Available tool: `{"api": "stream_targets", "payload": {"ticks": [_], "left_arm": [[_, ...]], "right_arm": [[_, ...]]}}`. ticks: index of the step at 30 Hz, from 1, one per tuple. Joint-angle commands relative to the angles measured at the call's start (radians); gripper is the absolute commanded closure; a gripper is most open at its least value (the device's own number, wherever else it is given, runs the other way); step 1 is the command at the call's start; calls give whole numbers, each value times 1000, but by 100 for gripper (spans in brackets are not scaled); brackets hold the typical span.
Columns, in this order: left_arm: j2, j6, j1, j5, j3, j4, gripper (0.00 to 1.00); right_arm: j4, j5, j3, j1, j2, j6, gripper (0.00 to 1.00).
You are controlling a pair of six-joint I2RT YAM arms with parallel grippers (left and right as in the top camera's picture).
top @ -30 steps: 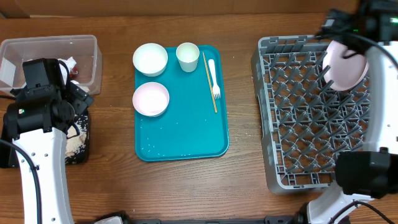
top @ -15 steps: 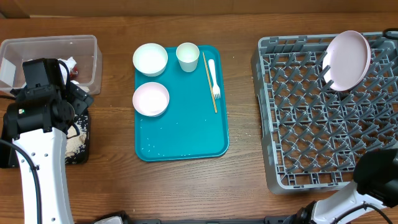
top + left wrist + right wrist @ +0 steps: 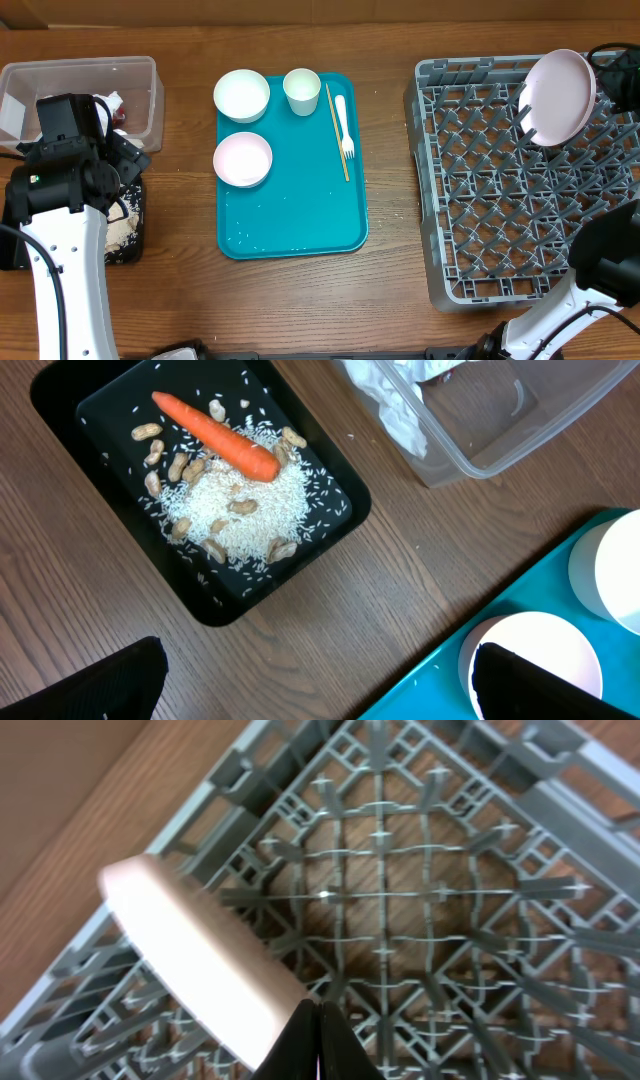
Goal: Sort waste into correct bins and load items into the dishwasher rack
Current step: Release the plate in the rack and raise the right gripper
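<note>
A pale pink plate (image 3: 558, 95) stands on edge between pegs at the far side of the grey dishwasher rack (image 3: 500, 200). My right gripper (image 3: 320, 1040) is shut on nothing, just above the rack beside the plate's rim (image 3: 190, 960). On the teal tray (image 3: 300, 220) lie a white bowl, a pink bowl, a cup (image 3: 301, 91) and a chopstick (image 3: 337, 130). My left gripper (image 3: 320, 695) is open and empty over the wood between the black tray (image 3: 90, 410) and the teal tray. The black tray holds a carrot (image 3: 215, 435), peanuts and rice. Napkins (image 3: 395, 400) lie in the clear tub (image 3: 80, 66).
A white plastic fork (image 3: 345, 125) lies next to the chopstick on the teal tray. The left arm's body (image 3: 65, 185) covers most of the black tray from above. The right arm (image 3: 615, 80) shows at the right edge of the overhead view.
My right gripper let go of the plate, drew back to the right and shut. The plate now stands alone in the rack. The left arm has not moved.
</note>
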Motion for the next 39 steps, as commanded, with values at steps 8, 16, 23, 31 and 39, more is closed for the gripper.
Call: {"api": "stream_targets", "payload": {"ticks": [8, 16, 23, 31, 39], "left_arm": [[2, -17, 5, -21, 19, 3, 0], [2, -17, 5, -21, 19, 3, 0], [2, -17, 5, -21, 19, 3, 0], [2, -17, 5, -20, 19, 3, 0], [2, -17, 5, -20, 19, 3, 0]], "right_arm": [[-22, -144, 3, 3, -9, -47, 96], [23, 90, 4, -26, -7, -39, 96], [18, 7, 4, -30, 42, -51, 96], [8, -74, 4, 2, 84, -91, 96], [-36, -175, 15, 3, 81, -149, 96]]}}
